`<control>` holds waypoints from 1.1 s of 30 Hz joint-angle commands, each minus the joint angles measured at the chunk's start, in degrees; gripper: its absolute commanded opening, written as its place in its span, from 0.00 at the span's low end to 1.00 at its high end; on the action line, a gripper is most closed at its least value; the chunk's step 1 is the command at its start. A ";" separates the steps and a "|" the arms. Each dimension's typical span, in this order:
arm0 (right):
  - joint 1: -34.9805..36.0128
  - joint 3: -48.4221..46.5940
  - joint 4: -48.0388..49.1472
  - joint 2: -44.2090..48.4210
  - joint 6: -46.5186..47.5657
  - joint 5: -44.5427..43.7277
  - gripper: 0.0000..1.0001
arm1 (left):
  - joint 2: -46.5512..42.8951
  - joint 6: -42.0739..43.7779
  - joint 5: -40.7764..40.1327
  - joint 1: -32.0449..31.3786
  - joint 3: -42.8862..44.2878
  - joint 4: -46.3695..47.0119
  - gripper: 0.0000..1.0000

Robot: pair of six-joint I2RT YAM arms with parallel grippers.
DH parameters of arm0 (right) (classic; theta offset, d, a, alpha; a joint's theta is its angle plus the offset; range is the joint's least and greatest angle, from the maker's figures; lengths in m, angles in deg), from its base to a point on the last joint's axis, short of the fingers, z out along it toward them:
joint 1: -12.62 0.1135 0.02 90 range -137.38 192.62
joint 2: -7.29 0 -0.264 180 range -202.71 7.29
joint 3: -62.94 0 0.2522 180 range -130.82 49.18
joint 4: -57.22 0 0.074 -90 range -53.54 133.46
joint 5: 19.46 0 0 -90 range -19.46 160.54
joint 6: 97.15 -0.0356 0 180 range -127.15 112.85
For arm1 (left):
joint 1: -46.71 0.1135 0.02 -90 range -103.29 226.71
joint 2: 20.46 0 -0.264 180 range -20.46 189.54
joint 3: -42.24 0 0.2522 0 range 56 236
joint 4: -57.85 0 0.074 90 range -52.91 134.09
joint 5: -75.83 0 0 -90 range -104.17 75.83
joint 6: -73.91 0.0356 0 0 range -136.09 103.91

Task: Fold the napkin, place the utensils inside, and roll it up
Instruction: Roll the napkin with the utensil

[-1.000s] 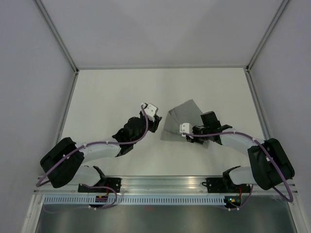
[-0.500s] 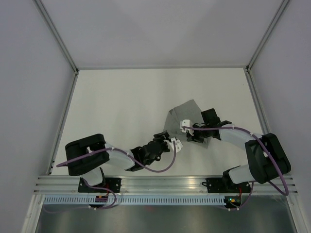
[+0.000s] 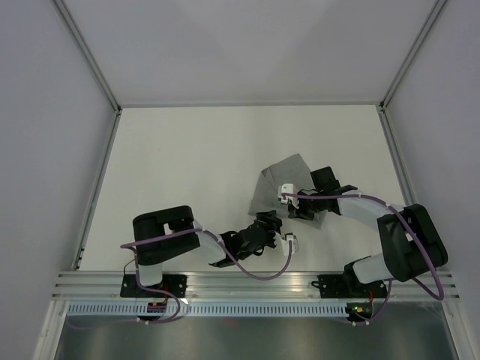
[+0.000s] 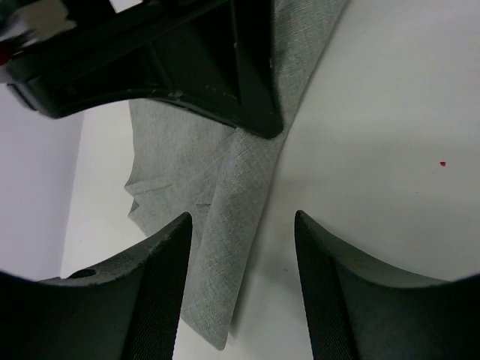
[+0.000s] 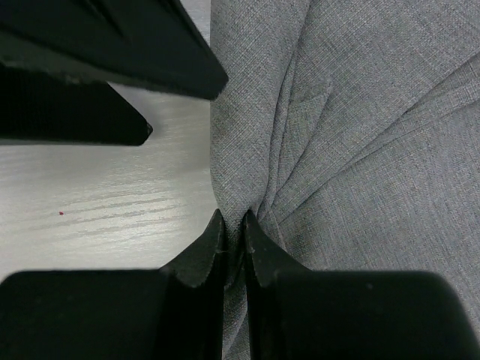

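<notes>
From the overhead camera I see the napkin (image 3: pixel 279 180) lying as a rumpled grey shape on the table (image 3: pixel 187 157), right of centre. My right gripper (image 3: pixel 295 209) sits on the napkin's near-right edge. Its wrist hides the fingertips here, so from this view I can't tell whether it is gripping. My left gripper (image 3: pixel 265 223) is just beside the napkin's near corner, with its arm stretched low along the near side of the napkin.

On the left wrist camera, the left gripper (image 4: pixel 241 217) has its fingers (image 4: pixel 161 285) standing well apart with nothing clamped. A folded edge of the napkin (image 4: pixel 180 165) runs down through the gap between them and rests on the table (image 4: pixel 390 150). Beyond that edge, the dark body of the right gripper (image 4: pixel 150 60) presses on the cloth.

On the right wrist camera, the right gripper (image 5: pixel 234 221) is pinched narrow on a bunch of the napkin (image 5: pixel 360 150), and creases fan out from the pinch across the fabric. The left gripper (image 5: pixel 112 52) shows as dark fingers beside the napkin's edge, above bare table (image 5: pixel 112 195).
</notes>
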 commanded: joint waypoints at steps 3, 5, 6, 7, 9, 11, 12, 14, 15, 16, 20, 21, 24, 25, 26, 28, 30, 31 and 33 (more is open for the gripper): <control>-0.63 0.50 -2.16 -2.29 -0.06 -1.35 0.00 | 2.78 4.80 6.01 0.94 3.33 1.31 0.63; -0.63 0.33 -2.25 -2.29 -0.06 -1.35 0.01 | 3.31 4.70 6.45 1.38 3.95 1.30 0.63; -0.63 0.33 -2.25 -2.29 -0.06 -1.35 0.00 | 3.58 4.97 6.36 1.90 4.21 1.38 0.64; -0.63 0.41 -2.25 -2.21 -0.15 -1.35 0.00 | 3.67 5.05 6.53 1.99 4.30 1.30 0.64; -0.72 0.50 -2.08 -2.20 -0.24 -1.44 0.00 | 3.84 5.06 7.41 2.52 4.91 0.16 0.64; -0.81 0.33 -2.16 -2.29 -0.24 -1.35 0.01 | 4.11 4.97 8.81 2.79 5.62 -2.21 0.64; -0.90 0.33 -2.08 -2.38 -0.24 -1.35 0.01 | 4.28 5.23 9.17 2.87 5.88 -2.92 0.64; -0.99 0.33 -2.08 -2.38 -0.33 -1.26 0.00 | 4.89 5.32 9.43 2.96 6.58 -4.23 0.62; -0.99 0.24 -2.08 -2.47 -0.33 -1.26 0.01 | 4.81 4.54 9.87 3.57 6.85 -5.11 0.61; -1.07 0.24 -2.08 -2.47 -0.33 -1.26 0.00 | 4.81 4.18 10.22 3.75 7.81 -6.16 0.59; -1.16 0.24 -2.08 -2.38 -0.33 -1.17 0.01 | 5.34 3.74 10.75 4.81 9.05 -8.81 0.48; -1.16 0.33 -2.16 -2.29 -0.24 -1.09 0.00 | 5.60 3.56 10.67 5.07 9.40 -9.68 0.46; -1.34 0.24 -2.25 -2.38 -0.24 -1.00 0.00 | 5.95 3.56 11.19 5.51 10.71 -11.45 0.42; -1.34 0.24 -2.25 -2.38 -0.15 -0.91 0.01 | 6.04 3.65 11.02 5.69 10.98 -11.71 0.38; -1.34 0.24 -2.16 -2.29 -0.15 -0.82 0.00 | 6.30 3.65 11.11 5.95 11.24 -12.23 0.36; -1.51 0.15 -2.34 -2.29 -0.06 -0.73 0.00 | 6.65 3.56 11.19 6.21 12.12 -13.55 0.34; -1.43 0.15 -2.34 -2.29 0.02 -0.65 0.00 | 6.92 3.82 11.54 6.48 13.08 -15.30 0.31; -1.51 0.15 -2.34 -2.29 0.03 -0.65 0.01 | 7.01 3.91 11.89 6.48 13.35 -16.01 0.28; -1.51 0.06 -2.51 -2.47 -0.06 -0.56 0.00 | 7.01 4.09 12.25 6.48 14.23 -17.15 0.23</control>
